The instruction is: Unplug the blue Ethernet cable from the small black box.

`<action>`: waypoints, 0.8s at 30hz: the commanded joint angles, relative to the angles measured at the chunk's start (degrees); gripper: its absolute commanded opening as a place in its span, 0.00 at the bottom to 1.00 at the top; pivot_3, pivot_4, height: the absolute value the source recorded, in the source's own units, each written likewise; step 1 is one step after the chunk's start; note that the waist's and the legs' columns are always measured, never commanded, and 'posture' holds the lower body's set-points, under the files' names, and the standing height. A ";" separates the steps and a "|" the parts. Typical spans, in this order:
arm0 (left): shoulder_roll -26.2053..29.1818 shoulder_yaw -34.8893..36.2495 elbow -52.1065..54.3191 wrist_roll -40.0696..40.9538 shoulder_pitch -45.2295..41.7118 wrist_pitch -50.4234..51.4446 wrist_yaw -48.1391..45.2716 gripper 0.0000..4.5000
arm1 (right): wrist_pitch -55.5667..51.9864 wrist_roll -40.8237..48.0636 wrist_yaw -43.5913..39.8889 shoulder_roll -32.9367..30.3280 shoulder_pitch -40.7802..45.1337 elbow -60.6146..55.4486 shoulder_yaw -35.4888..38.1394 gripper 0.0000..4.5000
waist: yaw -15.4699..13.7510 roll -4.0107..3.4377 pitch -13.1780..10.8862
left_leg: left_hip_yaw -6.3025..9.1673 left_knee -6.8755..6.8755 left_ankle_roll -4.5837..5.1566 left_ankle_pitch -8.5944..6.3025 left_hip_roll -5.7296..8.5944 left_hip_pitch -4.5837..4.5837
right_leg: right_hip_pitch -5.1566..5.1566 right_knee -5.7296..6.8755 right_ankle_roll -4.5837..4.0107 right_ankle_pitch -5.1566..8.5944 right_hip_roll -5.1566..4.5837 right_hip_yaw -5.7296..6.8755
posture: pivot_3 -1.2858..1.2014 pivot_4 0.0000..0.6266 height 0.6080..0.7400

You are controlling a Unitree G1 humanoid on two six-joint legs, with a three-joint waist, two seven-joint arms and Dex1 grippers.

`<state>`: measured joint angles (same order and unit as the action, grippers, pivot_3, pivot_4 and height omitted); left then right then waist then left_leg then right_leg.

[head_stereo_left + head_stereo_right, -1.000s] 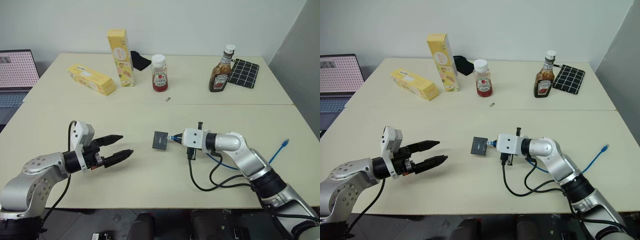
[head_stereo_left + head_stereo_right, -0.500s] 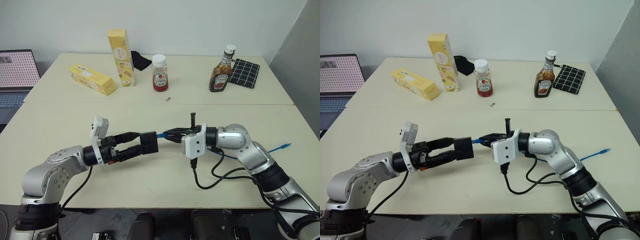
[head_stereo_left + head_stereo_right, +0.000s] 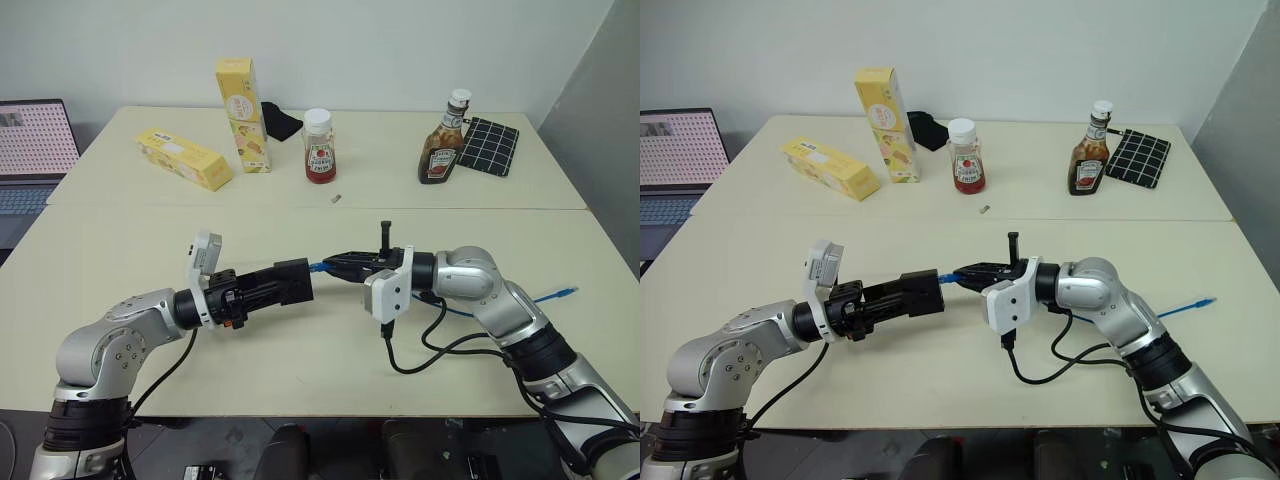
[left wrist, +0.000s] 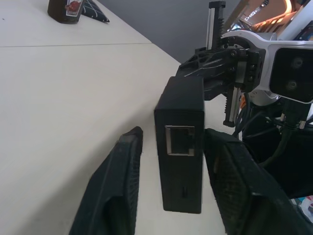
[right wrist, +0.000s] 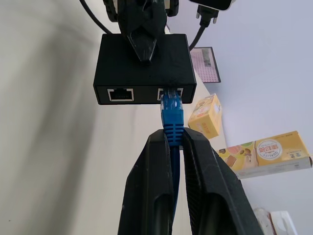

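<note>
Right wrist view: above the desk's near half, the right gripper (image 5: 172,147) pinches the blue cable (image 5: 171,115) behind its plug, while the left gripper (image 3: 285,284) is still closing on the black box (image 5: 145,68), to brace it for pulling apart.

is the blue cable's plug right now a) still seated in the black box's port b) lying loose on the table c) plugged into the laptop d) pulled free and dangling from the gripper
a: in the right wrist view the blue Ethernet cable plug sits in a port of the small black box, with the right gripper pinching the cable just behind it.
</note>
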<state>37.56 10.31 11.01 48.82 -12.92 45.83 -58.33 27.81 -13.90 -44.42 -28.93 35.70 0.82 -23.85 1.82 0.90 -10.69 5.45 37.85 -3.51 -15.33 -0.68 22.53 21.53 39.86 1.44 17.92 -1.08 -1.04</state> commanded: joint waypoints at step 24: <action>-0.81 -11.48 -12.00 -13.01 -11.43 -18.33 -17.86 0.17 | -59.54 51.16 -5.58 -7.55 -4.26 -25.14 11.01 0.43 | 0.03 -0.03 -0.02 | 0.20 0.01 0.01 0.00 -0.01 0.02 | -0.05 0.00 -0.08 0.04 -0.06 0.04 | 0.52 0.24 1.00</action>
<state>37.58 -1.98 -0.16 35.05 -22.66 28.50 -74.53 -21.34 29.69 -53.26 -37.84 30.75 -21.08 -15.05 1.85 0.87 -10.71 5.65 37.86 -3.49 -15.34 -0.67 22.55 21.49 39.85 1.36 17.96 -1.13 -0.98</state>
